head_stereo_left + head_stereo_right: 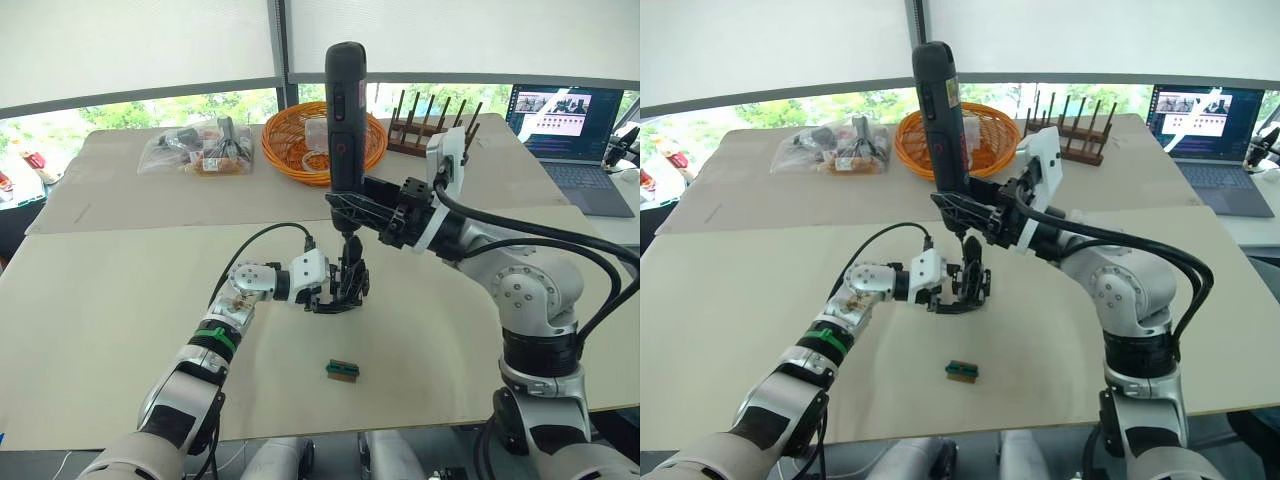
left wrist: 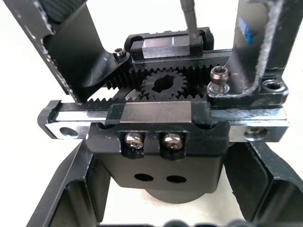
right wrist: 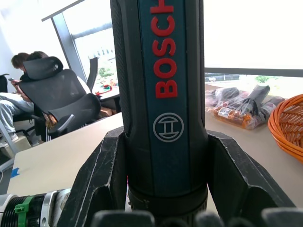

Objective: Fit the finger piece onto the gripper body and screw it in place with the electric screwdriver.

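Head views: left hand (image 1: 335, 290) clamped on gripper body (image 1: 350, 280), held above mid-desk (image 1: 120, 330). Right hand (image 1: 350, 208) closed round electric screwdriver (image 1: 345, 100), upright, bit pointing down into the body. Small green-and-brown block (image 1: 343, 369) lying nearer, apart.

Left wrist view: body's rack, gear and screws exposed; metal bit (image 2: 190, 16) touching the far clamp block.

Right wrist view: screwdriver barrel gripped between both fingers.

Step judged: screwing. Next: bit seated square, pressed, driven.
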Robot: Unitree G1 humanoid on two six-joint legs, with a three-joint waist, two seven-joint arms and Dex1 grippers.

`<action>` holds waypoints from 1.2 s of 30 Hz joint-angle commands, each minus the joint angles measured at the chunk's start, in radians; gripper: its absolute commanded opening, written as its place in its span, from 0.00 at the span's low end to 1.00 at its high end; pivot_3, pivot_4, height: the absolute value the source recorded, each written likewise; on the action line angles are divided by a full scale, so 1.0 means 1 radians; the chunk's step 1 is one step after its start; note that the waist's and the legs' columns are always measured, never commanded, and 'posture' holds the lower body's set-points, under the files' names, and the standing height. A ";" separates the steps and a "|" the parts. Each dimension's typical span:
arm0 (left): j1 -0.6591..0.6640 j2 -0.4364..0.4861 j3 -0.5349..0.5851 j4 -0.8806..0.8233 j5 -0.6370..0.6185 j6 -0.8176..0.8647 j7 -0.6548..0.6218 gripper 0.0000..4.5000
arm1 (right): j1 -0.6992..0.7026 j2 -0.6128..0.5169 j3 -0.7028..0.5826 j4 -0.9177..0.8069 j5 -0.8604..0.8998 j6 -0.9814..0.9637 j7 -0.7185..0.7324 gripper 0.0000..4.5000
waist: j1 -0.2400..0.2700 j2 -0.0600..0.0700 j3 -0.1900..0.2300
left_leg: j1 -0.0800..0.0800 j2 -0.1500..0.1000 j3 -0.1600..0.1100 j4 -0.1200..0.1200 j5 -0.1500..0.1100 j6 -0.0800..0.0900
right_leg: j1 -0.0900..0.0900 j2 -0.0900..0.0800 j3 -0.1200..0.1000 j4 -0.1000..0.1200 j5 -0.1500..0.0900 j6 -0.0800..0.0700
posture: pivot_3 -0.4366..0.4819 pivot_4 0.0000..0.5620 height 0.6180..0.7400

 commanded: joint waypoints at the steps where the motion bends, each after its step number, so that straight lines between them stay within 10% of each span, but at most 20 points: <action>1: -0.011 0.010 0.011 -0.025 -0.003 -0.006 0.000 0.63 | -0.020 0.007 -0.037 -0.050 0.033 -0.021 -0.008 0.44 | 0.000 0.000 0.000 | 0.000 0.000 0.000 0.000 0.000 0.000 | 0.000 0.000 0.000 0.000 0.000 0.000 | 0.48 0.27 1.00; 36: -0.024 0.013 0.014 -0.015 -0.002 -0.006 0.002 0.63 | -0.009 0.017 -0.011 -0.062 0.023 -0.034 0.003 0.44 | -0.001 0.000 0.000 | 0.000 0.000 0.000 0.000 0.000 0.000 | 0.000 0.000 0.000 0.000 0.000 0.000 | 0.48 0.27 1.00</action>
